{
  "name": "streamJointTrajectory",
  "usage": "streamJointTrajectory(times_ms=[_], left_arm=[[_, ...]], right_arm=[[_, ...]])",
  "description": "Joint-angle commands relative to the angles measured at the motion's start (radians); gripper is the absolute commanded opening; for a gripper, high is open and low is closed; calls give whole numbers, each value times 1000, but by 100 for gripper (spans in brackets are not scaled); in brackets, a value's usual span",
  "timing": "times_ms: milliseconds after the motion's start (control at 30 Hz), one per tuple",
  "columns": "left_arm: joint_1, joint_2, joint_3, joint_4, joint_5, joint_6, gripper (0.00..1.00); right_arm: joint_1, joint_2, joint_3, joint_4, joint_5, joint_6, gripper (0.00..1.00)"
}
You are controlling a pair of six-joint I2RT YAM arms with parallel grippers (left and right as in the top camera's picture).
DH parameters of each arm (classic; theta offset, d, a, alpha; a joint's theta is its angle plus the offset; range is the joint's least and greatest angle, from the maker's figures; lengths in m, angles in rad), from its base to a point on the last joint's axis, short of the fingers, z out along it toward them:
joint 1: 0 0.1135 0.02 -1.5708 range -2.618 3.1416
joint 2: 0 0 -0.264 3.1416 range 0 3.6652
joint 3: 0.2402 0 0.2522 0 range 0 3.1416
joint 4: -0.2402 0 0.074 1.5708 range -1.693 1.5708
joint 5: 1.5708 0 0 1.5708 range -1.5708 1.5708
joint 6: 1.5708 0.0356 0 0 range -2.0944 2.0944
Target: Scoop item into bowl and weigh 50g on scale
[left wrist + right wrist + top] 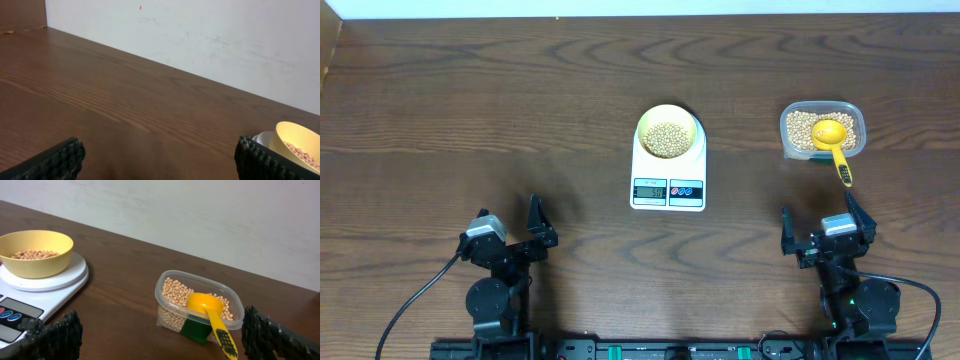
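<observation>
While the bowl sits on the round platform of the scale at mid-tabletop, a layer of beans covers its bottom, well short of the rim. My two arms sit at the near edge, well apart from everything.

My left end effector is spread wide and holds nothing. Its own camera shows only bare wood between the fingers, with the bowl's edge off to the right. My right end effector is likewise wide and empty, near the handle end of the scoop but not touching it.

The scoop lies in the clear tub to the right of the scale. Its cup rests on the remaining beans and its handle sticks out over the rim toward me. The tub looks nearly full.

As I judge it, the scooping is largely done: beans are in the bowl, the bowl is on the scale, and the tool is laid down. What is left is the check. The display is lit with digits too small to read, so I cannot say whether the weight stands at 50g or needs another part-scoop.
</observation>
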Motion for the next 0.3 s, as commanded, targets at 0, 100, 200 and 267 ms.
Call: streamJointTrajectory(times_ms=[0,100,200,267], left_arm=[[4,-6,-14,-42,-17,-2,97],[4,-6,-14,-42,-17,-2,98],[4,-6,-14,-42,-17,-2,98],[4,-6,-14,-42,-17,-2,98]], right_arm=[[8,-10,-2,-5,5,-6,99],[8,-10,-2,-5,5,-6,99],[8,-10,-2,-5,5,-6,99],[8,-10,-2,-5,5,-6,99]])
